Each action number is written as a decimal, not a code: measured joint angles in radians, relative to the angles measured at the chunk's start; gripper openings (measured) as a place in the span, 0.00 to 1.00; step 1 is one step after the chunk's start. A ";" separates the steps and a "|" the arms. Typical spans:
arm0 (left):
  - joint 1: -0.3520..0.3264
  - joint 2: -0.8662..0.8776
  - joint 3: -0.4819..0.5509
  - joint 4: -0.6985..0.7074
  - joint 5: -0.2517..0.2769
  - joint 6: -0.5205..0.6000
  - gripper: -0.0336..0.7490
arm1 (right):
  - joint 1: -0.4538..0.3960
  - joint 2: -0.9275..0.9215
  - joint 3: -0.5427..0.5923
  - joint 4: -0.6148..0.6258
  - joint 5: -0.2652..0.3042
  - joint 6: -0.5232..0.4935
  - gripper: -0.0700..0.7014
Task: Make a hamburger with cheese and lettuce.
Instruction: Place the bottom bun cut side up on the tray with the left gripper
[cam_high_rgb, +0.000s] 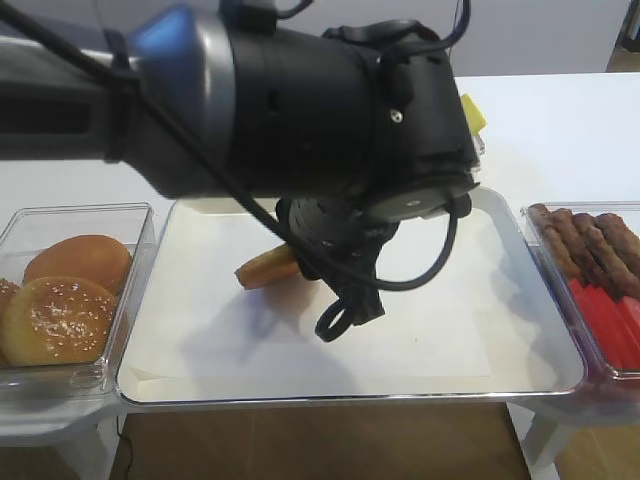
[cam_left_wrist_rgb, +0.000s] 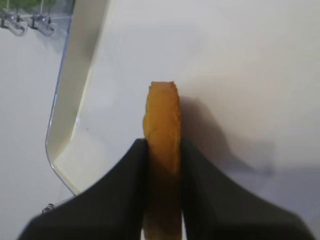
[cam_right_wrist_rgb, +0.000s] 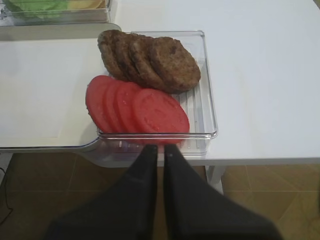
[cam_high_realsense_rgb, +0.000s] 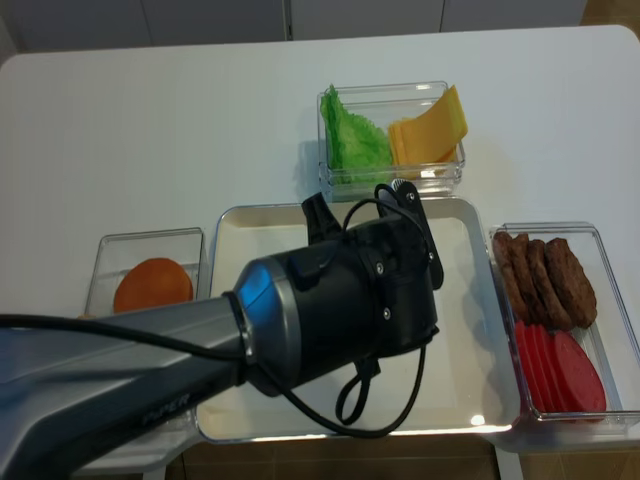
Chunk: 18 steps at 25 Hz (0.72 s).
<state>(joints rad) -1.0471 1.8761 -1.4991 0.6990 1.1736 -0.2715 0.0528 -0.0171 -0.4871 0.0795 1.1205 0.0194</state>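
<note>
Two overhead views, my left arm hiding most of the tray (cam_high_rgb: 520, 330), left gripper (cam_left_wrist_rgb: 162, 150) clamped on the hamburger (cam_left_wrist_rgb: 162, 120) bun half edge-on — its wrist view and the exterior high view show that, right gripper (cam_right_wrist_rgb: 160, 150) shut on nothing, before the tomato slices (cam_right_wrist_rgb: 137, 107).

A: Tray (cam_high_realsense_rgb: 480, 300) centre. Bun bin (cam_high_realsense_rgb: 110, 250) left, patties (cam_high_realsense_rgb: 545, 280) behind tomato slices (cam_high_realsense_rgb: 560, 370) in right bin.
B: Behind tray: lettuce (cam_high_realsense_rgb: 355, 140) left of cheese (cam_high_realsense_rgb: 430, 130), one box.
</note>
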 joint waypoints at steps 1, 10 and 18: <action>0.000 0.002 -0.002 -0.004 0.000 0.000 0.22 | 0.000 0.000 0.000 0.000 0.000 0.000 0.13; -0.002 0.013 -0.008 -0.008 -0.012 -0.030 0.21 | 0.000 0.000 0.000 0.000 0.000 0.000 0.13; -0.019 0.013 -0.008 -0.008 -0.063 -0.071 0.21 | 0.000 0.000 0.000 0.000 0.000 0.000 0.13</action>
<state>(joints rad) -1.0666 1.8894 -1.5070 0.6905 1.1104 -0.3429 0.0528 -0.0171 -0.4871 0.0795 1.1205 0.0194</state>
